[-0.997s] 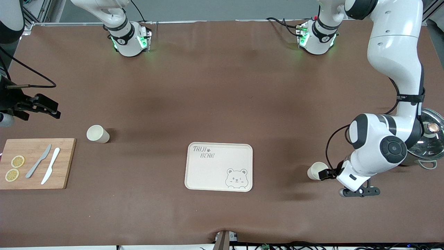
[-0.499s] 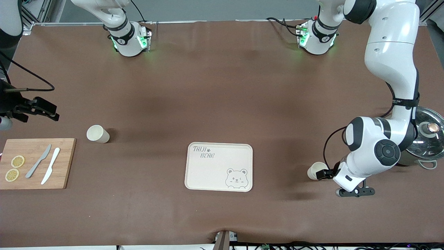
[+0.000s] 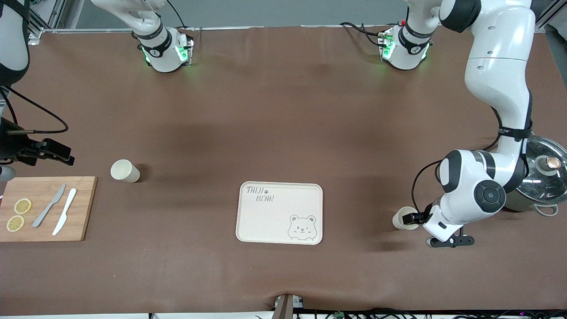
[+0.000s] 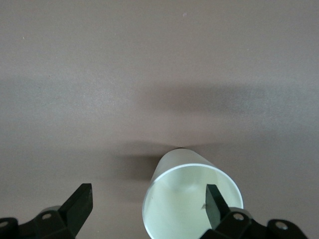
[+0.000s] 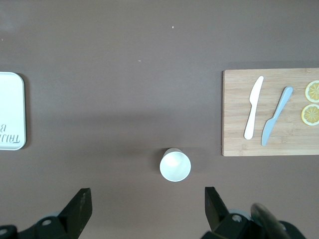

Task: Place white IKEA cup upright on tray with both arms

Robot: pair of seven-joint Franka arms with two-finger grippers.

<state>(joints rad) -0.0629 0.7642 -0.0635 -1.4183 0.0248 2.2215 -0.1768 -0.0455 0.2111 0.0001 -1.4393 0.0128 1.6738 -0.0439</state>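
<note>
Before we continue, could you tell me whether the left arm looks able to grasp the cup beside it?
Probably yes: the open left gripper is above the upright cup, still off-centre, with nothing between.

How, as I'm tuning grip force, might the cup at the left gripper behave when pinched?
The cup looks thin-walled and light, so it likely slides or tips if nudged. Its smooth, tapered wall may slip in the open left gripper.

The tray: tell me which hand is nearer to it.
Left. The left hand, open at a cup, is beside the tray; the right hand, open, hangs above the cutting board's end of the table.
</note>
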